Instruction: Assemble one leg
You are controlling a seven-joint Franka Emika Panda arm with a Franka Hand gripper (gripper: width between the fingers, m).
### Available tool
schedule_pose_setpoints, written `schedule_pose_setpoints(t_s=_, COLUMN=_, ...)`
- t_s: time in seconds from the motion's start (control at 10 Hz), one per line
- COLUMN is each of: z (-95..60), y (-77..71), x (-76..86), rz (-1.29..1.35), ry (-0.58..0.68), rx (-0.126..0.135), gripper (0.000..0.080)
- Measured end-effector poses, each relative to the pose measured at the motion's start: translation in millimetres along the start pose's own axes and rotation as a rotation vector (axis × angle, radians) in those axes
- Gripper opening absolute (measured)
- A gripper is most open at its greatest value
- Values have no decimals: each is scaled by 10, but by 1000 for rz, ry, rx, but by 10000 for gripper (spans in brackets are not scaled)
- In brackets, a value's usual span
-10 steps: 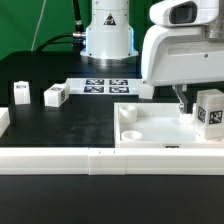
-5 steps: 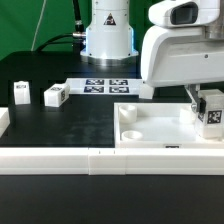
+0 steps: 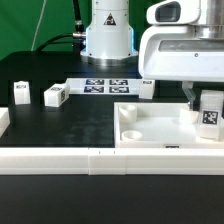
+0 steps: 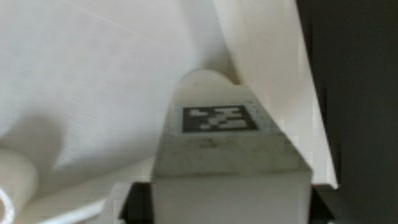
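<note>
Gripper (image 3: 204, 102) clenched around leg (image 3: 210, 118), fingertips (image 4: 135, 204) largely hidden, tray (image 3: 155, 126) partly cropped.

Leg (image 3: 210, 116) upright over the tray panel's (image 3: 160, 131) corner at the exterior view's right, marker facing the camera. Tool (image 3: 200, 99) seems clamped on its upper part; fingers mostly hidden behind the arm housing. Spare leg (image 3: 20, 93) and second spare leg (image 3: 54, 96) stand apart on the black bench (image 3: 60, 125). Marker board (image 3: 105, 86) lies behind.

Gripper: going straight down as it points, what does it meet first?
Probably the white tray, at its corner on the exterior view's right, through the leg the gripper holds; depth is unclear.
</note>
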State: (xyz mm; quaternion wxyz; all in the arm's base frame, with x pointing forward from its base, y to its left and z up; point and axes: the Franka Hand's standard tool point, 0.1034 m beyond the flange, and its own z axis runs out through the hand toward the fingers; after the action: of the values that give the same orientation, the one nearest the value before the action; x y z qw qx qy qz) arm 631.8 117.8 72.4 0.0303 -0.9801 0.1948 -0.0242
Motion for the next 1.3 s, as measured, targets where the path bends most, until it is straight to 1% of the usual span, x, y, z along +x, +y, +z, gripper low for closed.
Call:
schedule_pose_setpoints(t_s=0.3, z=5, y=20, x=16, rz=262, ry=8, rx=1, gripper=291)
schedule_pose_setpoints(t_s=0.5, z=8, y=36, x=35, rz=485, ry=13, rx=13, gripper=291)
schedule_pose_setpoints(t_s=0.6, z=8, y=48, x=40, rz=643, ry=7, rx=22, gripper=291)
schedule_pose_setpoints(t_s=0.7, z=9, y=57, x=41, rz=772, ry=3, rx=24, gripper=291)
schedule_pose_setpoints(t_s=0.8, z=8, y=59, x=41, rz=831, ry=4, rx=24, gripper=291)
schedule_pose_setpoints(t_s=1.0, z=15, y=51, x=34, rz=1017, ry=-14, rx=36, gripper=291)
schedule_pose_setpoints(t_s=1.1, z=16, y=54, x=36, rz=1064, ry=-23, rx=43, gripper=291)
schedule_pose_setpoints(t_s=1.3, z=16, y=53, x=36, rz=1081, ry=-25, rx=44, gripper=291)
